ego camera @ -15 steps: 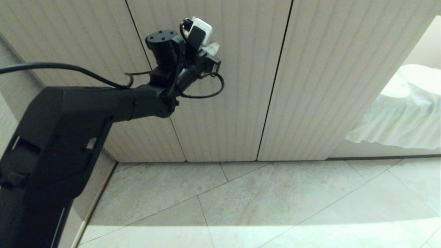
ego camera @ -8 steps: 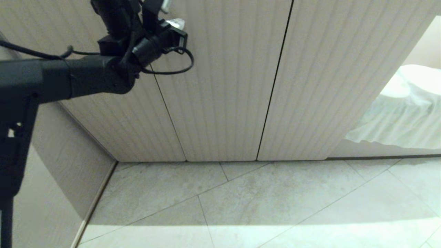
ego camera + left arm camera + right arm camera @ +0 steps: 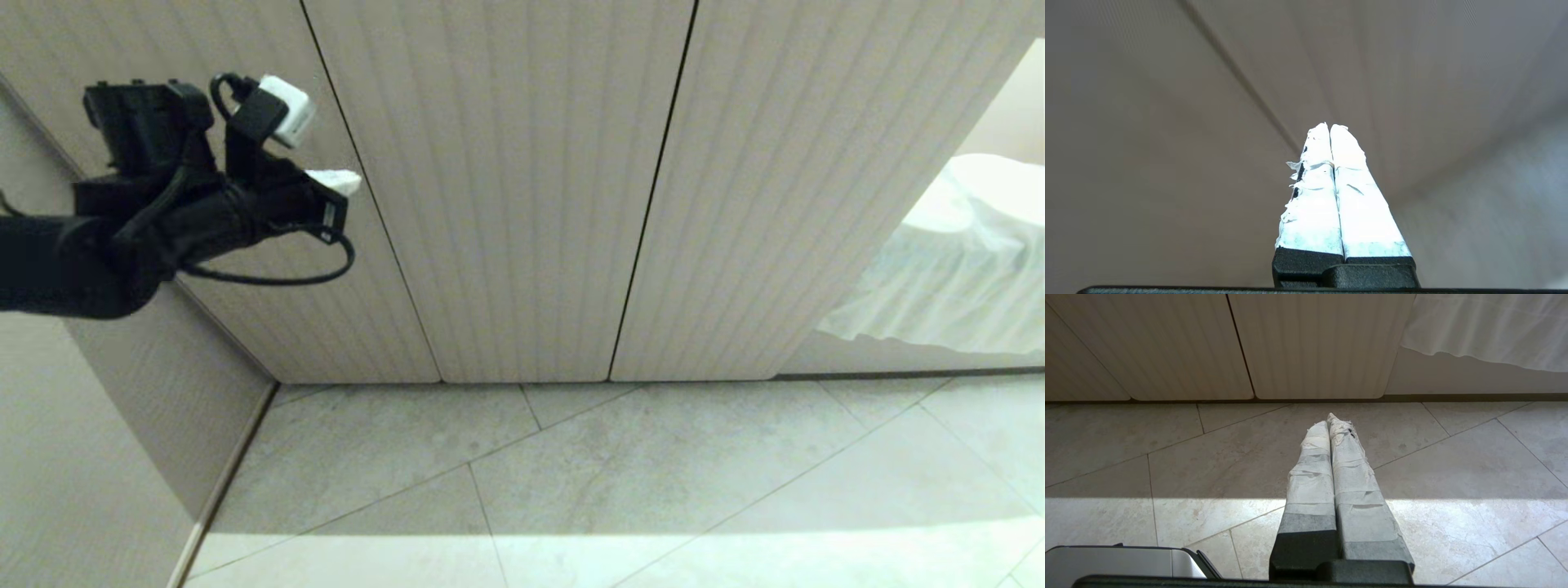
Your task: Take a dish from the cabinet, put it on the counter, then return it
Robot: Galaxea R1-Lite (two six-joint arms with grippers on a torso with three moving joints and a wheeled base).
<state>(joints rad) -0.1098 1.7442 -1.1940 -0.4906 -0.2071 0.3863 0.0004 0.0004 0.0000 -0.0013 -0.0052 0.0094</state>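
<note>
Left arm (image 3: 73,261) runs off the frame's left edge, so no shoulder. The cupboard (image 3: 506,204) doors get chopped at the top, and the left wrist shot is probably just blurry door. White cloth (image 3: 955,269) is cut off on the right.

The cabinet (image 3: 522,188) is a low pale beige cupboard with vertically fluted doors, all shut, thin dark seams between them. Its doors reach almost down to the tiled floor (image 3: 620,482), and its lower corner at the right end is rounded.
</note>
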